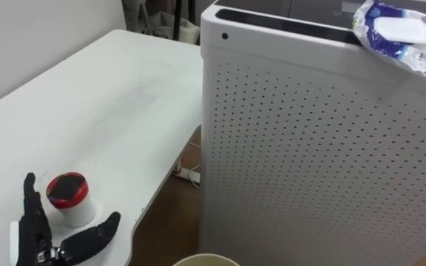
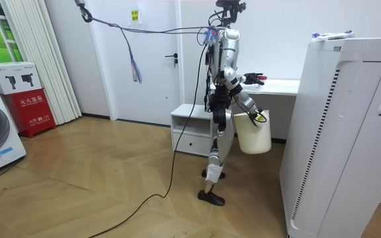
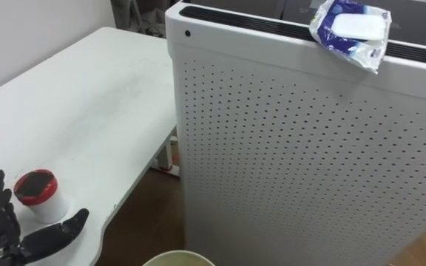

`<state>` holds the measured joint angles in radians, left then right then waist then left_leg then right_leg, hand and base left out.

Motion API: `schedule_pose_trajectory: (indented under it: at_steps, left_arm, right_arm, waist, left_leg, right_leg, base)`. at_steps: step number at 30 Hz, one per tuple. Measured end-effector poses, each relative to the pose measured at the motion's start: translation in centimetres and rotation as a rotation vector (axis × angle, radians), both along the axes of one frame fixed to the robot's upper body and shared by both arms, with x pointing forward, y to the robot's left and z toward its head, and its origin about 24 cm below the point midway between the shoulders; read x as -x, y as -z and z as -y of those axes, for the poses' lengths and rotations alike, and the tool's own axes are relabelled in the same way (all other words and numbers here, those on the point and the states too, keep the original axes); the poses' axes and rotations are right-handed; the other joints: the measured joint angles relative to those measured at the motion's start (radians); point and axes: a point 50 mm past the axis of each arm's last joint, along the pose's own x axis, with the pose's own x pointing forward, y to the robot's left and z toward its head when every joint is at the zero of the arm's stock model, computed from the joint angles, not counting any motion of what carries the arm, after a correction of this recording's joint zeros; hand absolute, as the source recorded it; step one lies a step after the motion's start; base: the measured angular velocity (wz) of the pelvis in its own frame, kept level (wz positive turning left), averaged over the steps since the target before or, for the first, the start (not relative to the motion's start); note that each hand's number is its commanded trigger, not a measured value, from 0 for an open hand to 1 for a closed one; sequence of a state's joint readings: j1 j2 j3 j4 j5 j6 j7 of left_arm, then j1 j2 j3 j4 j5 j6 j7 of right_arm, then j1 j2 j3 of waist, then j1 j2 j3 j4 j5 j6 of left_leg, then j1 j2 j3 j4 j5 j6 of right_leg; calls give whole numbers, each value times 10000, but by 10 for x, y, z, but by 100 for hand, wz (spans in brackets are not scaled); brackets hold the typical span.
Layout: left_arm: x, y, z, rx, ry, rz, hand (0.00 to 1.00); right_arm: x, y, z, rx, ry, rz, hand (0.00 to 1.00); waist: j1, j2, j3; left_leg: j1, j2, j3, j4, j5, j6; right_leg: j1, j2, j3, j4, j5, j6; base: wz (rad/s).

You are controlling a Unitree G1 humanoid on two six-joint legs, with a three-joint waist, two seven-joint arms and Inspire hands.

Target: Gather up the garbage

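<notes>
Stance: upright on the wooden floor in the room view, at the edge of the flat white table [image 1: 102, 111], between a low white cabinet [image 2: 190, 129] and a tall white perforated appliance [image 1: 316, 162].
Garbage: small white cup with a red lid [image 1: 70, 199], upright on the table near its front edge.
Left hand [image 1: 46, 240]: spread wide open over the table just in front of the cup, fingers [image 1: 29, 210] raised at the cup's left, thumb stretched low at its right; no visible contact with the cup, nothing held.
Right hand [image 2: 260, 118]: low at the robot's side, at the rim of a cream plastic bucket [image 2: 252, 135]; probably carrying it, though too small to tell the grip.
Appliance top: blue-and-white soft packet [image 1: 394, 33], overhanging the front edge.
</notes>
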<state>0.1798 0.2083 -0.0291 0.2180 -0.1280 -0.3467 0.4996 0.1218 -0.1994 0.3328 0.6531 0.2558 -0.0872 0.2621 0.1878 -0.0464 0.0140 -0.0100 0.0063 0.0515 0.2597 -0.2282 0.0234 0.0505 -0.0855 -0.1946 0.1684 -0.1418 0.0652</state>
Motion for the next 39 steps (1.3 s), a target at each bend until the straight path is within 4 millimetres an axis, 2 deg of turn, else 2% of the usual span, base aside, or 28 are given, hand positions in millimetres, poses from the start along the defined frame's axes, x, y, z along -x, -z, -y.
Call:
schedule_pose_trajectory:
  at_steps: [17, 18, 20, 21, 22, 23, 27, 39]
  left_arm:
    - [0, 0, -7, -42, -290, -140, 0]
    - [0, 0, -7, -41, -303, -179, 7]
    - [0, 1, -7, -32, -306, -262, 31]
    - [0, 1, -7, -22, -307, -282, 74]
    - [0, 1, -7, -18, -304, -282, 89]
    - [-1, 1, -6, -15, -303, -276, 100]
    - [-5, -2, -6, -13, -279, -155, 100]
    - [-8, 2, -5, 68, -324, -591, 100]
  right_arm:
    - [1, 1, 2, 78, -2, -124, 100]
    - [1, 1, 2, 83, 0, -173, 100]
    - [2, 1, 2, 68, -3, -202, 100]
    - [2, 2, 1, 57, -8, -237, 100]
    - [2, 2, 1, 56, -9, -249, 100]
    - [2, 2, 1, 56, -9, -252, 100]
    - [2, 2, 1, 68, 4, -250, 100]
    - [3, 2, 4, 419, -48, -254, 100]
  waist:
    - [-152, -12, -26]
    - [-147, -8, -24]
    - [-145, 1, -18]
    - [-146, 4, -17]
    - [-149, 12, -12]
    - [-149, 32, 2]
    - [-158, 114, 40]
    - [-244, 165, 34]
  left_leg:
    - [68, 16, 16, 4, 0, 0]
    - [73, 15, 16, 4, 0, 0]
    - [72, 15, 16, 2, 0, 0]
    - [72, 16, 16, -2, 0, 0]
    - [72, 18, 16, 3, -1, 0]
    - [72, 18, 18, 3, -1, -1]
    - [70, 18, 33, 0, -1, -1]
    - [242, 44, 38, -24, -2, -1]
  right_leg:
    - [25, 12, 30, 13, 0, 0]
    - [29, 11, 31, 14, 0, 0]
    - [28, 11, 32, 13, 0, 0]
    - [26, 12, 32, 13, 0, 0]
    - [19, 14, 40, 13, 0, 0]
    - [11, 15, 49, 13, 0, -1]
    - [7, 16, 61, 15, 0, 0]
    - [177, 12, 30, 5, 0, 0]
  base:
    - [0]
    - [0]
    - [0]
    - [0]
    - [0]
    - [0]
    - [0]
    - [0]
